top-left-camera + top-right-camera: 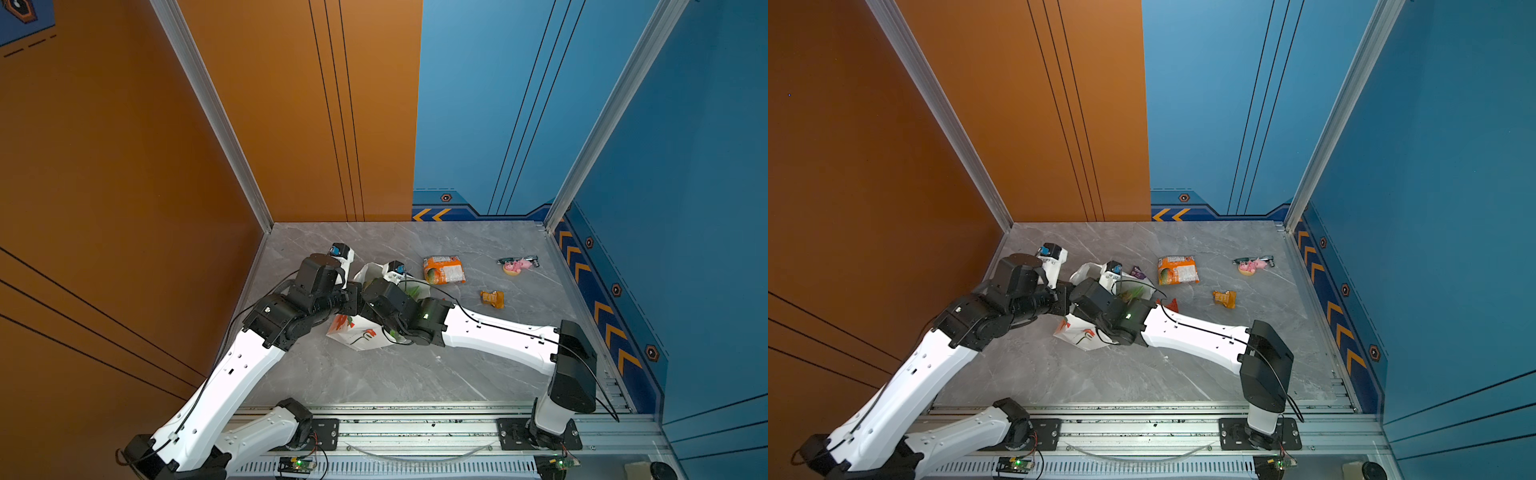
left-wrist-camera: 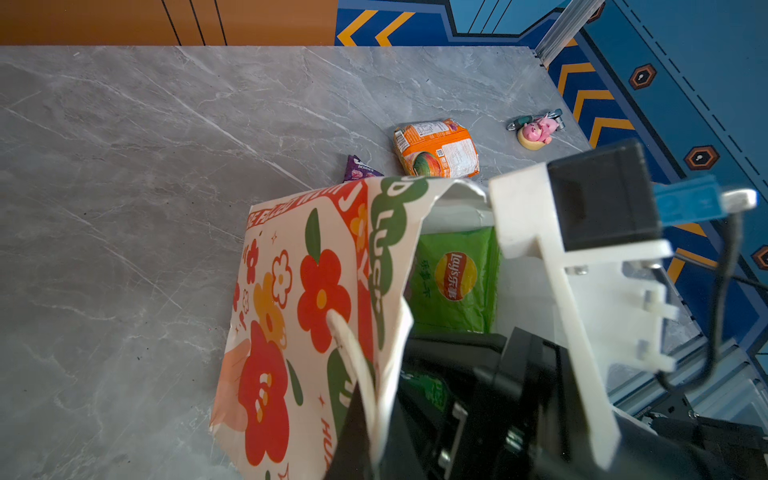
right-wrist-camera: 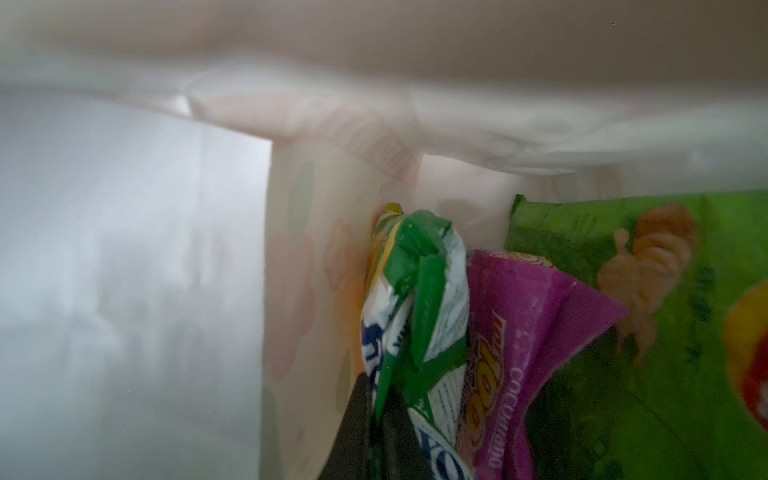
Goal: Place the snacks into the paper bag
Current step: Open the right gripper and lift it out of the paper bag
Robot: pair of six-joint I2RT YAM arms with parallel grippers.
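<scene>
The snacks were split between bag and bench. The paper bag (image 1: 360,337) stood left of the middle of the bench (image 1: 374,382), leaning. Its mouth was held wide because the left hand (image 2: 382,415) was clenched on the rim beside the cord handle. I judged that grip was there to stop the soft paper folding shut.

The right hand (image 3: 379,413) was sunk inside the bag, grasping a green-and-white packet (image 3: 415,299) whose crumpled end rose from between its dark fingers. Beside it were a magenta packet (image 3: 528,353) and a large green packet (image 2: 455,282), already lodged against the bag's wall. Reaching that deep looked meant to set the packet down rather than drop it onto the others.

Outside, an orange packet (image 1: 444,270) lay toward the back edge near the middle. A purple packet (image 1: 1137,272) lay just beside the bag's rim, and a small orange-yellow packet (image 1: 492,299) lay farther right, well apart from the bag. A pink figurine (image 1: 517,266) sat near the back right corner, no part of the job.
</scene>
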